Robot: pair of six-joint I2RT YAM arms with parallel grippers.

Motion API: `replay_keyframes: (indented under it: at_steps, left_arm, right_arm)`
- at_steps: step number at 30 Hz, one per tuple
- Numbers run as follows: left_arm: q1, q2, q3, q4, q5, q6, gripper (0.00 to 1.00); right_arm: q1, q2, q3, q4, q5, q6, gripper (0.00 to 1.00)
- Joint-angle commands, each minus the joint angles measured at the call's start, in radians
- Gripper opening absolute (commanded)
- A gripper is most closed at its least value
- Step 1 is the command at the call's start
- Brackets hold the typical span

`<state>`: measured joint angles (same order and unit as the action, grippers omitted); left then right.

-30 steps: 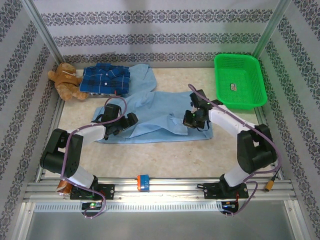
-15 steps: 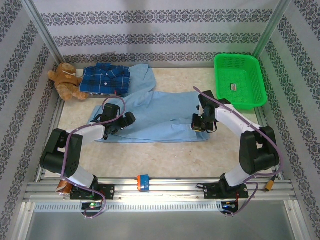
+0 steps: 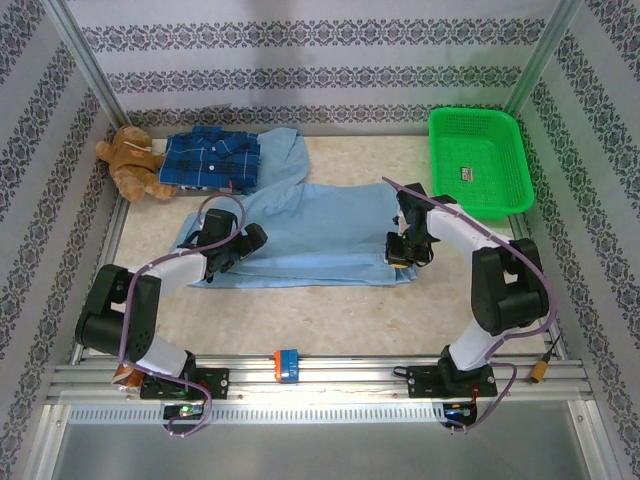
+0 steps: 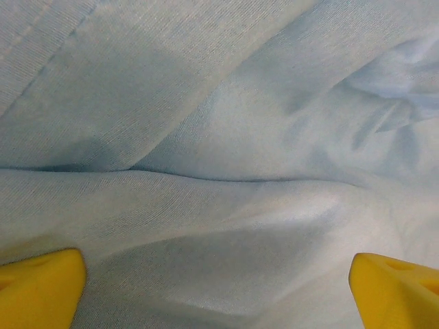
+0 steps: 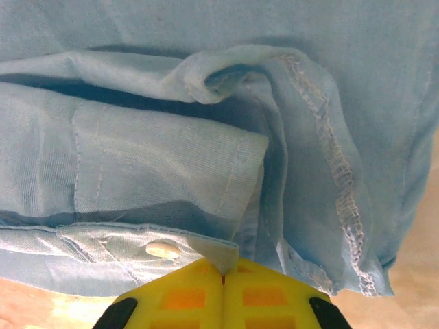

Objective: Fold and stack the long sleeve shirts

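Light blue shirt, lying spread on the bench, is being folded. Right gripper is pinching its buttoned edge. Left gripper is hanging spread just over its left side. Next, that one likely needs closing on fabric.

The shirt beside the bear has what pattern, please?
The shirt is dark blue plaid; top view.

Left arm stretched low, left gripper fingers spread wide; right arm bent inward, right gripper fingers pinching the light blue shirt.
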<state>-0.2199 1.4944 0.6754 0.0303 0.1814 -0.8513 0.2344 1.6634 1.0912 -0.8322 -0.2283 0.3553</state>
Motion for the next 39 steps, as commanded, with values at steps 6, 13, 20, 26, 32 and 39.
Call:
replay_keyframes:
  at_steps: [6,13,20,26,32,39]
  left_arm:
    - [0.012,-0.139,0.28,-0.325,0.064,0.063,1.0]
    - [0.011,0.038,0.535,-0.623,0.137,0.506,0.94]
    - [0.005,0.16,0.566,-0.697,0.145,0.739,0.78]
    - [-0.017,0.242,0.577,-0.706,0.099,0.867,0.76]
    - [-0.032,0.338,0.608,-0.705,0.051,0.942,0.76]
    - [-0.055,0.424,0.644,-0.631,0.014,0.943,0.76]
  right_arm:
    - [0.035,-0.034,0.016,-0.019,0.019,0.004,0.0]
    - [0.052,-0.035,-0.004,0.001,0.03,0.023,0.0]
    - [0.052,-0.027,0.01,-0.005,0.051,0.018,0.0]
    - [0.054,-0.01,0.032,-0.021,0.047,0.011,0.0]
    - [0.056,-0.001,0.037,-0.021,0.037,0.01,0.0]
    - [0.059,0.003,0.045,-0.035,0.033,0.0,0.0]
